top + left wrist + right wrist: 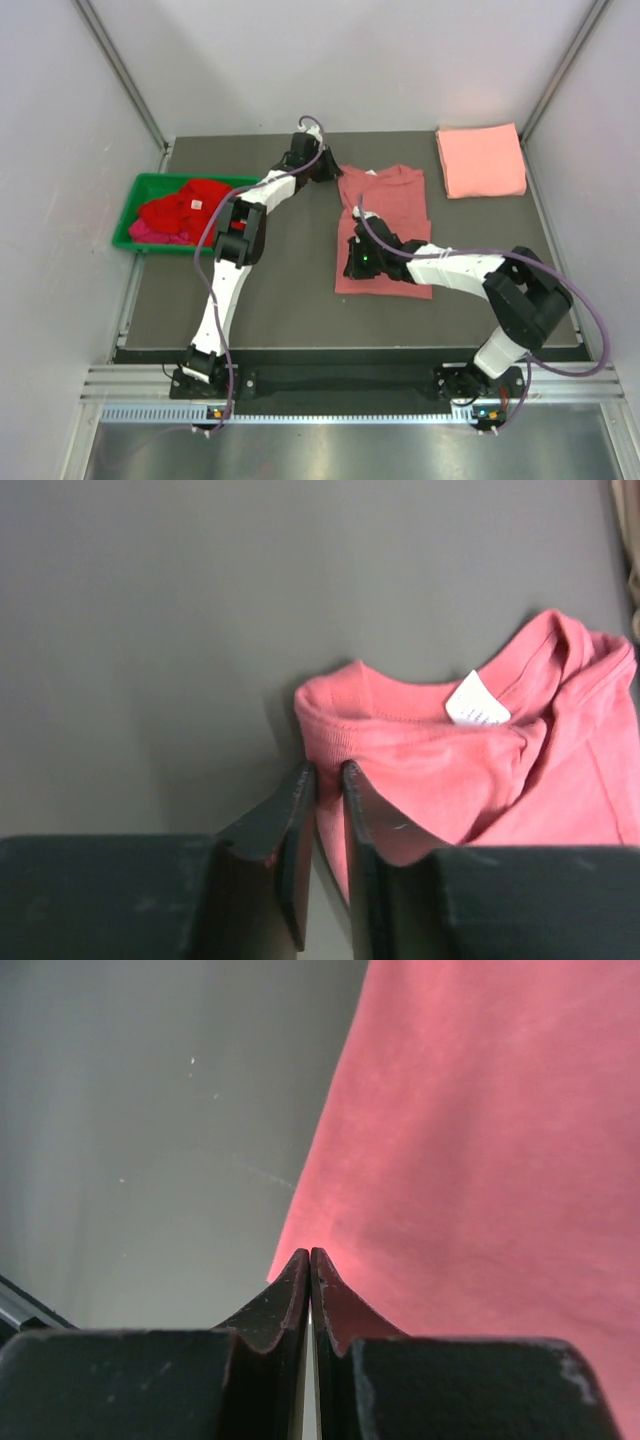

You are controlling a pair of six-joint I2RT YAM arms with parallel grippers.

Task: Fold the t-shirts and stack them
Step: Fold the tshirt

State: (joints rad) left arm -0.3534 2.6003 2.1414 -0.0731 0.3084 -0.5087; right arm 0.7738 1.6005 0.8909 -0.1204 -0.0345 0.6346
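A dusty rose-red t-shirt [385,205] lies flat in the middle of the table, collar toward the back. My left gripper [328,168] is at its back left corner. In the left wrist view the left gripper [328,768] is closing on a fold of this shirt [430,770] beside the collar and white label [477,702]. My right gripper [352,268] is at the shirt's left edge near the hem. In the right wrist view the right gripper [310,1252] is shut just above the edge of the shirt [480,1160]. A folded salmon pink t-shirt [480,160] lies at the back right.
A green plastic bin [135,205] at the left edge holds a crumpled bright red t-shirt [185,205] and a magenta one [150,232]. The dark table mat [290,290] ends at metal rails in front. White walls close in the sides and back.
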